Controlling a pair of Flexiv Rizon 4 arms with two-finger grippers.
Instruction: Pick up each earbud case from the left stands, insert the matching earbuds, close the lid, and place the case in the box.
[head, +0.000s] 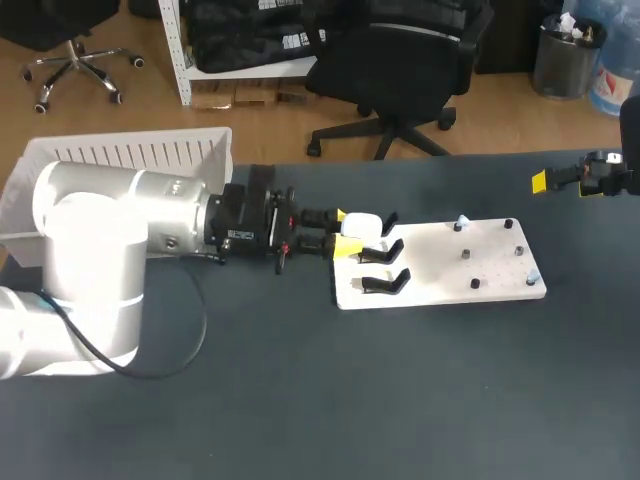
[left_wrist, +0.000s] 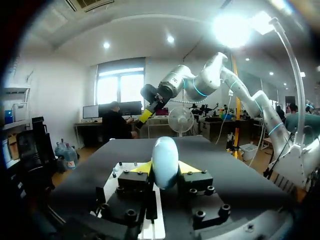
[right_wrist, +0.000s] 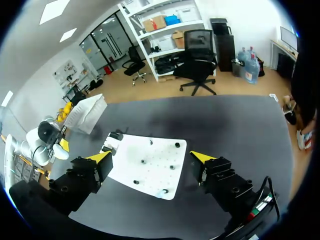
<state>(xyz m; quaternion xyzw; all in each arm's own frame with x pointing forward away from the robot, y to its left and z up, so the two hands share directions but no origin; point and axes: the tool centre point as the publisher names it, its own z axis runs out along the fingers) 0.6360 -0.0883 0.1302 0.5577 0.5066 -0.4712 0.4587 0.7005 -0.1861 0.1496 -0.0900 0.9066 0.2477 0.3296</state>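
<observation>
My left gripper (head: 345, 231) is shut on a white earbud case (head: 362, 224) at the left end of the white board (head: 440, 290), over the rearmost black stand. In the left wrist view the case (left_wrist: 165, 160) stands on edge between the yellow tips of that gripper (left_wrist: 165, 170). Two more black stands (head: 384, 282) nearer the front hold nothing. Small pale earbuds (head: 461, 222) sit on pegs on the board's right part. My right gripper (head: 575, 180) hangs open at the table's far right, well apart from the board; in its wrist view the board shows ahead, between the open fingers.
A white slatted box (head: 130, 150) stands at the table's back left, behind my left arm; it also shows in the right wrist view as the box (right_wrist: 86, 112). Several short black pegs (head: 466, 254) stick up from the board.
</observation>
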